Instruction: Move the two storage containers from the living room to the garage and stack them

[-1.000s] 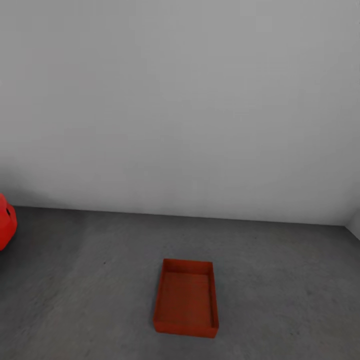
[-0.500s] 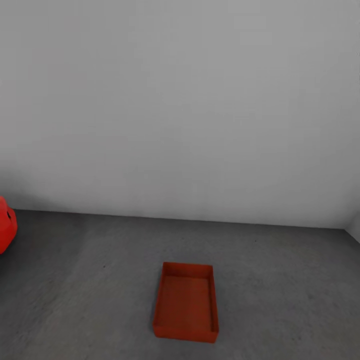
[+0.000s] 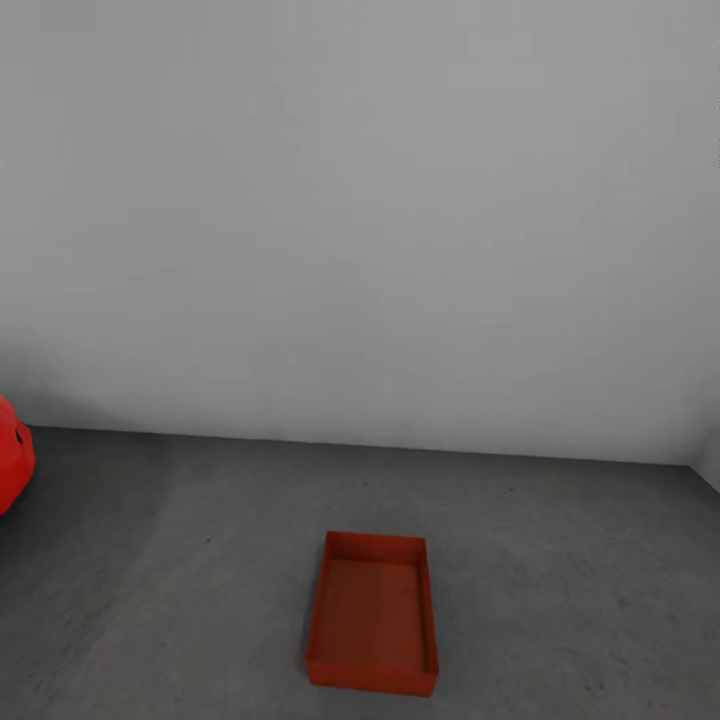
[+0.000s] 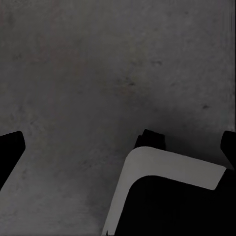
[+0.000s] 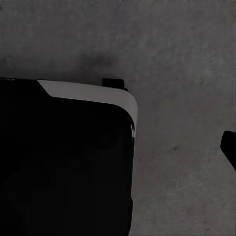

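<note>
Between the earlier head frames & now the whole picture slid down a bit: wall-floor line sat lower, container lower too, red shape at left edge likewise. That read as the camera moving (prob. head tilting up or base moving forward), not the things shifting.

Storage container (image 3: 372, 628) sat upright & empty on the grey concrete floor (image 3: 560, 590), lower centre of frame, well apart from the white wall (image 3: 360, 200) behind. Looked like container no. 1 was already placed in the garage; nothing stacked on it, so my guess: about halfway, w/ the second bin yet to be fetched.

Red rounded shape (image 3: 12, 468) at left edge, mid-height, was cut off by the frame; likely the car, couldn't confirm.

Wrist views both looked down at mottled concrete. Left view had dark finger tips at its edges plus a white-edged dark robot part (image 4: 172, 196); right view had a similar dark block (image 5: 64, 157). Pincer state, L & R: couldn't tell, too little of the fingers in view, though nothing showed between them.
</note>
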You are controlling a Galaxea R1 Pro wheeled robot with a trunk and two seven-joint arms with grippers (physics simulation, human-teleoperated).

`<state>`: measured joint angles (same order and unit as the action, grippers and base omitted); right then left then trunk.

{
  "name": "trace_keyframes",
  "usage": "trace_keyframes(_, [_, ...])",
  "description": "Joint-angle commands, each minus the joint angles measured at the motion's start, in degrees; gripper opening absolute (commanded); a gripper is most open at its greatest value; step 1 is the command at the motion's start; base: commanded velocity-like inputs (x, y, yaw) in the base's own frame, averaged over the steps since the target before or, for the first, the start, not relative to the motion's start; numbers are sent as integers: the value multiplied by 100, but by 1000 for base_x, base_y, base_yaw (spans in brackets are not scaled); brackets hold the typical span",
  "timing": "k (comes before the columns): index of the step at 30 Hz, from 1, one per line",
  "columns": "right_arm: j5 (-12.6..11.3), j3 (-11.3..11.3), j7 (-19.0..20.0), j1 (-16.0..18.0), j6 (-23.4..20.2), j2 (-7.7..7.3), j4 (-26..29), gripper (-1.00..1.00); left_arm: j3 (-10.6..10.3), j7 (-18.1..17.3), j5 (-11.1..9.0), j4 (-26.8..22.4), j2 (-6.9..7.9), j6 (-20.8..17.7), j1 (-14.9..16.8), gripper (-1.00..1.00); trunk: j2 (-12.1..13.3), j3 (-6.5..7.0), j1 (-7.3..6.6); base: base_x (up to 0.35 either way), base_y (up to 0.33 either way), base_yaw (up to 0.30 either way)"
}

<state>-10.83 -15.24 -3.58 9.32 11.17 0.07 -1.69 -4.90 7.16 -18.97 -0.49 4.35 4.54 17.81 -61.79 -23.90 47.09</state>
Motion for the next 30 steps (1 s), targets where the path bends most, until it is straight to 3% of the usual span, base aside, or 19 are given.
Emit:
trace_keyframes(1, [-53,-49,-3,7,34,2,-18,100,-47,14,-45,3,-38,14,5,100,-4,4,0,0,0,0])
trace_keyframes(6, [-75,-49,-3,5,34,10,-20,100,-54,14,-74,39,-356,-21,3,100,-4,49,0,0,0,0])
trace_keyframes(11, [-89,-49,-3,6,34,23,-24,100,-55,5,-80,47,-503,-56,3,100,-4,95,0,0,0,0])
trace_keyframes(21, [-95,-43,-3,5,34,20,-25,100,-55,-87,-82,49,-572,-70,3,100,-4,186,0,0,0,0])
trace_keyframes(27, [-95,-43,-3,6,34,19,-25,100,-58,-91,-70,38,-552,-44,1,100,-4,241,0,0,0,0])
trace_keyframes(30, [-95,-41,-3,4,34,21,-25,100,-62,-92,-74,45,-501,-49,-153,100,-4,268,0,0,0,0])
